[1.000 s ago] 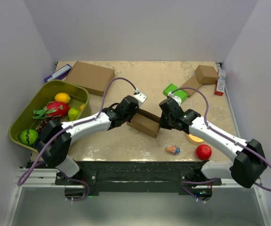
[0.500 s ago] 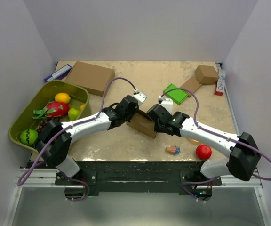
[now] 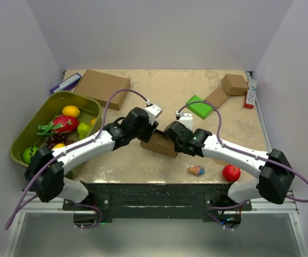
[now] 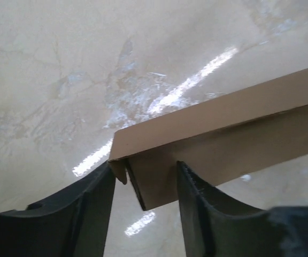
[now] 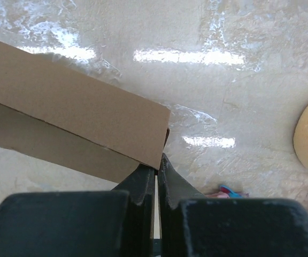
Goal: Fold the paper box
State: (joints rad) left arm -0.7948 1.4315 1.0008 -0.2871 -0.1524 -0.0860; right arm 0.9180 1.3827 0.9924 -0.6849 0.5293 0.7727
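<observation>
Paper box: slim, brown cardboard, lying mid-bench, nearer the near edge, between both grippers. Left gripper: jaws apart, straddling one end of the box. Right gripper: jaws pressed together, tips at the opposite end's corner.

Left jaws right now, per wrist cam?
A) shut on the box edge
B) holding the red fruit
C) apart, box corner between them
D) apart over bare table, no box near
C: the left wrist view shows the left gripper with its jaws standing apart and a corner of the paper box sitting between them.
</observation>
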